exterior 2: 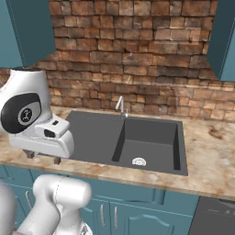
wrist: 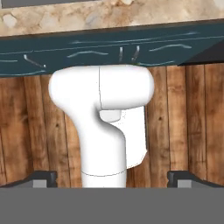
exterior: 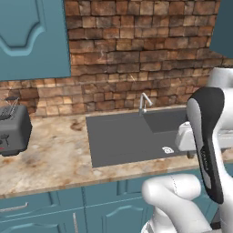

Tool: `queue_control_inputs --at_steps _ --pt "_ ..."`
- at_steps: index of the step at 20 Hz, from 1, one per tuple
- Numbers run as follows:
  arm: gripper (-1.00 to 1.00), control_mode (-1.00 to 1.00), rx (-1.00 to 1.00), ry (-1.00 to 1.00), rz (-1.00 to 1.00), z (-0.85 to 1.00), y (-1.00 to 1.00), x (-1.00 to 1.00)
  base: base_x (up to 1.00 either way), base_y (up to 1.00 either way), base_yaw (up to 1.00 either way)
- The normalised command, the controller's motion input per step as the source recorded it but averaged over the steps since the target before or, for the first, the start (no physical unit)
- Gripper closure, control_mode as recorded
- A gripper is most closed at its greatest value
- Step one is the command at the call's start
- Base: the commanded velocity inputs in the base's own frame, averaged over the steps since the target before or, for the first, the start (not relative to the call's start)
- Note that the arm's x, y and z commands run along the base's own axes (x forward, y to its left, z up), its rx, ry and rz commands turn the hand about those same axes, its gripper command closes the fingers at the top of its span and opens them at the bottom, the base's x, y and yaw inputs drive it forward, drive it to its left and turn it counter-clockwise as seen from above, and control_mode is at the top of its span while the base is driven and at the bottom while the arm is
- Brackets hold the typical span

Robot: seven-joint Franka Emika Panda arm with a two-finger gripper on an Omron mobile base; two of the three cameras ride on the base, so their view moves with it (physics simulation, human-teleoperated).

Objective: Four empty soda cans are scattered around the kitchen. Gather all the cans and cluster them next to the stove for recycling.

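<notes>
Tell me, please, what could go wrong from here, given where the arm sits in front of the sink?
1. No soda can is in sight around the sink or toaster, so the search may cost time.
2. The open gripper points down at the wooden floor, holding nothing; swinging it up blind might clip the counter edge.
3. The faucet stands near the arm's path.

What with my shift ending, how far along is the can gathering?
Done: nothing these views can confirm. In hand: nothing; the end effector is open and empty, near the counter's front edge by the sink. Left: by this evidence, all four cans to be fetched and clustered by the stove.
</notes>
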Motion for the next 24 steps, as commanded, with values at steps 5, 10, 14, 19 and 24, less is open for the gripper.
queue_control_inputs --at_steps 5,10,14,19,24 --pt "-1.0 -1.0 0.05 0.0 -0.01 0.12 0.0 -0.43 0.0 0.0 0.0" --pt "-1.0 -1.0 0.0 0.0 0.0 0.0 0.0 0.0 0.0 0.0 0.0" --pt "-1.0 -1.0 0.0 0.0 0.0 0.0 0.0 0.0 0.0 0.0 0.0" --pt "-1.0 1.0 0.0 0.0 0.0 0.0 0.0 0.0 -0.5 0.15 0.02" --pt "-1.0 1.0 0.0 0.0 0.0 0.0 0.0 0.0 -1.0 0.31 0.07"
